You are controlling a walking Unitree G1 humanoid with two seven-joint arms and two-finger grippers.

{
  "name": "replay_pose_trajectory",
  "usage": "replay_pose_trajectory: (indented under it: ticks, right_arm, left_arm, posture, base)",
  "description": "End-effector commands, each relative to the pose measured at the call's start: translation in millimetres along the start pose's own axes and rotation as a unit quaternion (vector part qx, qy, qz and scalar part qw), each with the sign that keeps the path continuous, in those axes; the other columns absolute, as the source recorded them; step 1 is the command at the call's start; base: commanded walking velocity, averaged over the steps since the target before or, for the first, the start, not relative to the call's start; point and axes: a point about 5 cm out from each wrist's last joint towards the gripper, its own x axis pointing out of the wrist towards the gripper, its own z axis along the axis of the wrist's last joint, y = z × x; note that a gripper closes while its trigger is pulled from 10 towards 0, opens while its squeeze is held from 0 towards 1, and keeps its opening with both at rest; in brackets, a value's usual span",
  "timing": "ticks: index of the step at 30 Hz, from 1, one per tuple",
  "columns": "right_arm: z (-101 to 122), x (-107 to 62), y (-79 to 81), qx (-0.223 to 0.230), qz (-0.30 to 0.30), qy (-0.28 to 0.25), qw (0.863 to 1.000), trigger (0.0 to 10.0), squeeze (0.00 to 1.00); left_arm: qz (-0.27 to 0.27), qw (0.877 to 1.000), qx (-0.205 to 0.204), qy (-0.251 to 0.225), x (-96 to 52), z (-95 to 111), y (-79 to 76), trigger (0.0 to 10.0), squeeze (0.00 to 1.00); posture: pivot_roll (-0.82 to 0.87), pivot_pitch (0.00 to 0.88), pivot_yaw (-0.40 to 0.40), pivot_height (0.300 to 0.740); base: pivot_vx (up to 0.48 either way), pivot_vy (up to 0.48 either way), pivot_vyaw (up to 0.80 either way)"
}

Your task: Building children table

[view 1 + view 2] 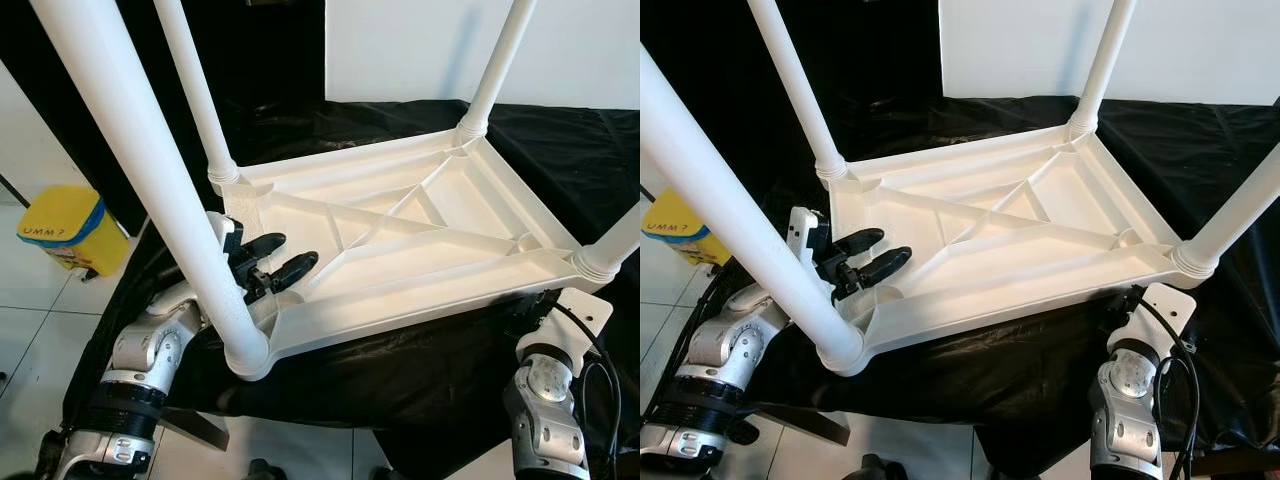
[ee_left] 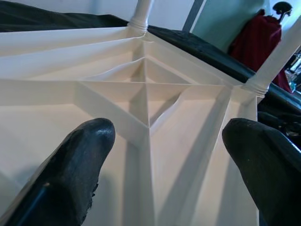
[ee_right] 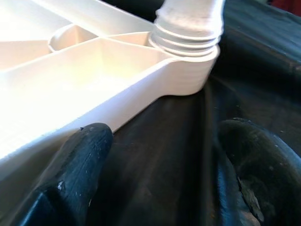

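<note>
The upturned white plastic children's table (image 1: pixel 400 240) carries four legs. Left gripper (image 1: pixel 270 265) and right gripper (image 3: pixel 160 179), fingers released, should clasp opposite edges evenly before turning it.

Black cloth-draped surface (image 1: pixel 560 150) carries white children table (image 1: pixel 400 240), upside down, four legs up.

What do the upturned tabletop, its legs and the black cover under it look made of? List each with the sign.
Tabletop: likely moulded plastic, smooth white with a slight sheen; thin stiffening ribs cross its underside.
Legs: seemingly the same white plastic, round tubes with ridged, thread-like collars at the sockets.
Black cover: probably thin plastic sheet or glossy fabric; it wrinkles and catches highlights.
</note>
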Motion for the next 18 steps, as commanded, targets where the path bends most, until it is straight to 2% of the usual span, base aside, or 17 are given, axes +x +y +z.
replay_pose_trajectory:
  ticks: [1,4,18]
  right_arm:
    - [-2,1.9,1.5,0.007,0.006,0.004,1.000,10.0,0.00]
    - [0,7.2,6.5,0.013,0.023,0.001,1.000,10.0,0.00]
    - [5,21.6,24.4,0.029,0.098,-0.012,0.995,10.0,0.00]
  left_arm:
    - [-0.078,0.997,-0.013,0.006,2.9,-7,-16.0,10.0,0.00]
    - [-0.088,0.996,-0.019,0.003,6.4,-10,-24.7,10.0,0.00]
    - [-0.111,0.993,-0.038,-0.009,16.2,-13,-47.1,10.0,0.00]
  posture:
    - [-0.10,0.092,0.026,0.740]
    - [-0.10,0.088,0.025,0.740]
    - [-0.10,0.099,0.021,0.740]
  base:
    - [0.000,0.000,0.00]
    - [0.000,0.000,0.00]
    - [0.000,0.000,0.00]
